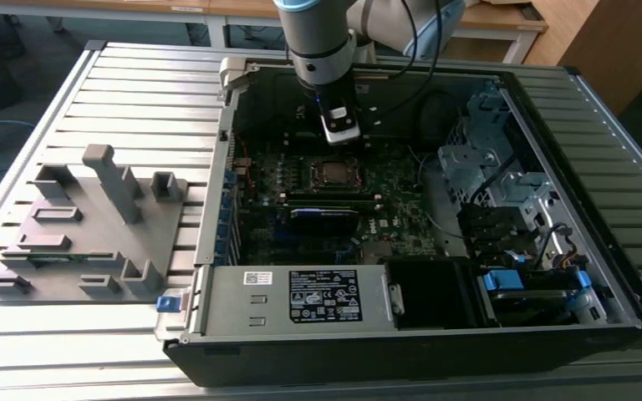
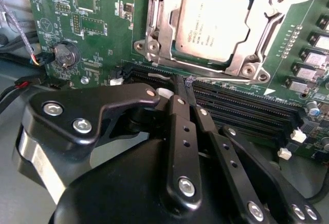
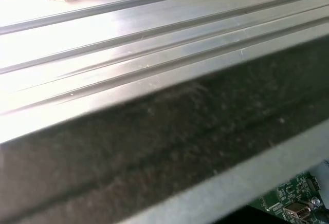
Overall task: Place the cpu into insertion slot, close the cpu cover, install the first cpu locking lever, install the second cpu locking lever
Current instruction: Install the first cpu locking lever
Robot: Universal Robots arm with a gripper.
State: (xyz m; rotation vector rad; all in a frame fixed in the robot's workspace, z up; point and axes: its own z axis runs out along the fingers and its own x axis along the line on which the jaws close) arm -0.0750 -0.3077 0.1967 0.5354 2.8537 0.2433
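I take the motherboard (image 1: pixel 333 209) inside the open computer case (image 1: pixel 410 334) as my landmark; I see the gripper (image 1: pixel 340 132) hanging above its far edge, just beyond the insertion slot (image 1: pixel 329 172), which sits near the middle of the board's far half. In the second wrist view the cpu (image 2: pixel 213 23) lies flat in the insertion slot (image 2: pixel 175 57), its dull silver top facing up, and the cpu cover (image 2: pixel 257 34) is down over it, the metal frame lying around the chip's edges with the top showing through the cut-out. The gripper (image 2: pixel 177 93) is apart from the chip, holding nothing; its black fingers (image 2: pixel 177 131) run close together toward the long black memory slots (image 2: pixel 241 108) that lie on the board just beside the socket, between the gripper and the cpu. From what I see there the fingers look pressed together, their tips meeting with no gap. I cannot make out from either picture how the locking levers stand. In the exterior view a grey fixture plate (image 1: pixel 87 225) with upright blocks lies on the slatted table (image 1: pixel 131 75), well apart from the motherboard on the exterior view's left. The first wrist view gives me the table's metal slats (image 3: pixel 128 44), the case's dark wall (image 3: pixel 169 142), and a corner of green board (image 3: pixel 293 198)
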